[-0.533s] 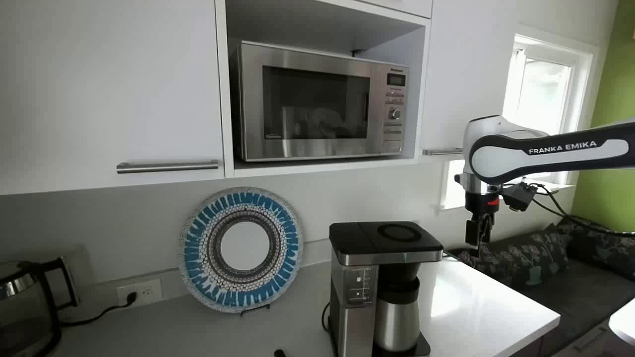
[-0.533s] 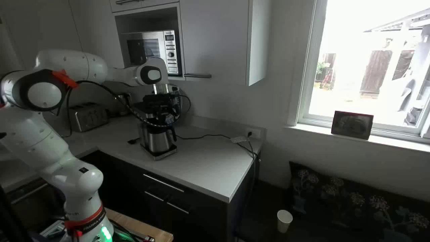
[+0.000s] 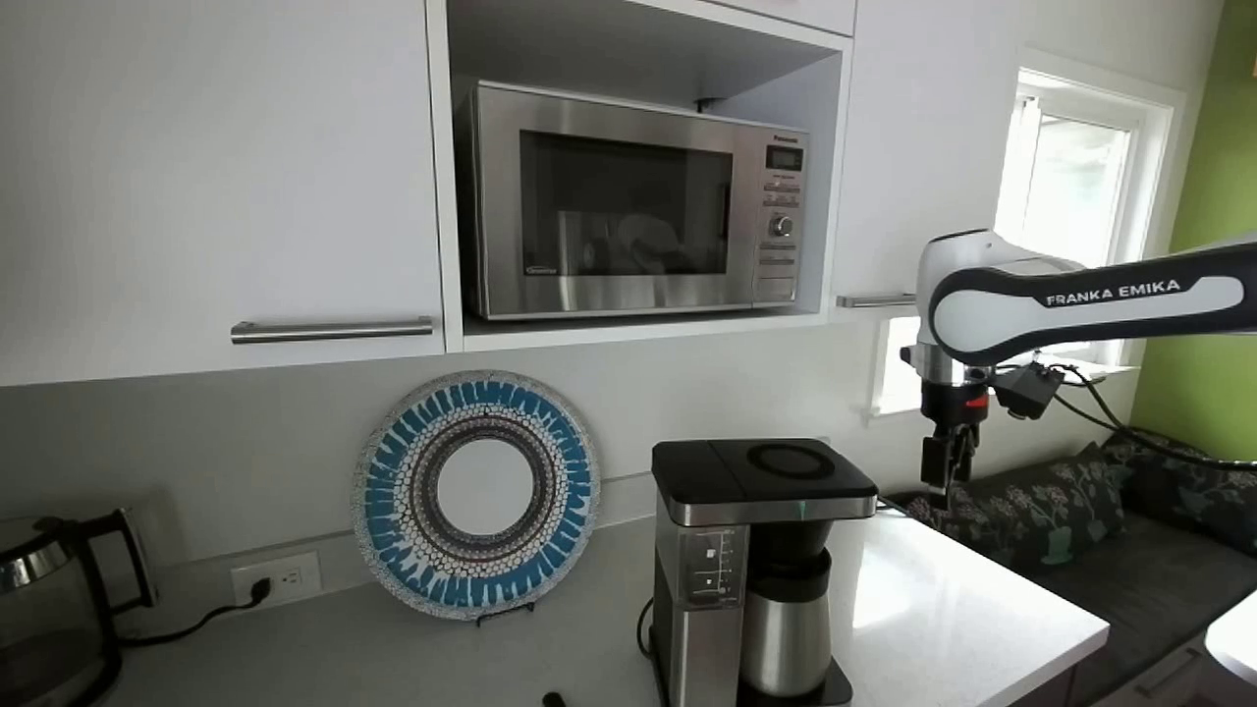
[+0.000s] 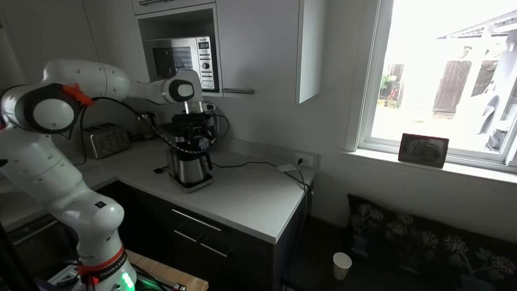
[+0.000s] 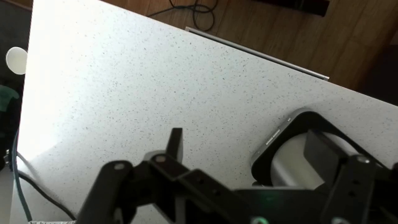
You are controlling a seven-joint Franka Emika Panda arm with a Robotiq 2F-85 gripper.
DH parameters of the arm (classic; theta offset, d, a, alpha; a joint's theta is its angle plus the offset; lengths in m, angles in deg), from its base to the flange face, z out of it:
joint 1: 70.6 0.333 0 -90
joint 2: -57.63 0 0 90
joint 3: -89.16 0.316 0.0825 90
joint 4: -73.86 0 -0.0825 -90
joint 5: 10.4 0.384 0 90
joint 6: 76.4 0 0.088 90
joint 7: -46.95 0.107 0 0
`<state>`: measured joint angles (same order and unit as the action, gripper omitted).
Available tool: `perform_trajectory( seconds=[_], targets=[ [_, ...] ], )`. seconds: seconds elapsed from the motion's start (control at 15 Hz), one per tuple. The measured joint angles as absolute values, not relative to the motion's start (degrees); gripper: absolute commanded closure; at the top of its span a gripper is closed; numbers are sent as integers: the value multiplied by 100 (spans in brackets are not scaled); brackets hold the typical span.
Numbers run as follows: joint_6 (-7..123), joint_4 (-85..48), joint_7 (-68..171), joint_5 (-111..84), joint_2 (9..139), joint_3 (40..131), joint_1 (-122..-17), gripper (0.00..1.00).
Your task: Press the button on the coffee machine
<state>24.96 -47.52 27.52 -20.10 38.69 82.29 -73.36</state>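
Observation:
The coffee machine [image 3: 712, 643] is black and silver with a flat dark top and a steel carafe [image 3: 791, 638]. It stands on the counter in both exterior views, partly behind my gripper in an exterior view [image 4: 198, 185]. In the wrist view its base [image 5: 264, 172] shows at the lower right, with small light button-like marks [image 5: 273, 137] on the silver rim. My gripper [image 5: 247, 141] is open and empty, its fingers wide apart. One finger overlaps the carafe in the wrist view, the other is over bare counter. In an exterior view my gripper [image 3: 949, 471] hangs beside the machine, apart from it.
A steel microwave [image 3: 628, 206] sits in the cabinet above. A patterned round plate [image 3: 412, 491] leans on the wall, with a glass kettle [image 3: 49, 609] farther along. Cables [image 4: 250, 163] run along the counter [image 4: 250, 202] to an outlet. A toaster [image 4: 109, 141] stands behind the arm.

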Motion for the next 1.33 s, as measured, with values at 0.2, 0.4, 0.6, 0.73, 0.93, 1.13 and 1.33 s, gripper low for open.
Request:
perform_trajectory(
  seconds=[0.2, 0.4, 0.6, 0.73, 0.93, 1.13, 1.33],
  targets=[
    [2495, -4949, 2979, -1903, 3993, 8098, -7428, 0],
    [2496, -5291, 3124, -1731, 4126, 7873, -7627, 0],
    [2524, -5640, 3286, -1321, 4242, 7622, -7849, 0],
    [2661, -5843, 3410, -966, 4371, 7483, -7980, 0],
    [2900, -5995, 3606, -297, 4678, 7352, -8110, 0],
    [2944, -5970, 3664, -7, 4902, 7340, -8141, 0],
    [2944, -5957, 3664, -8, 4861, 7361, -8141, 0]
  ],
)
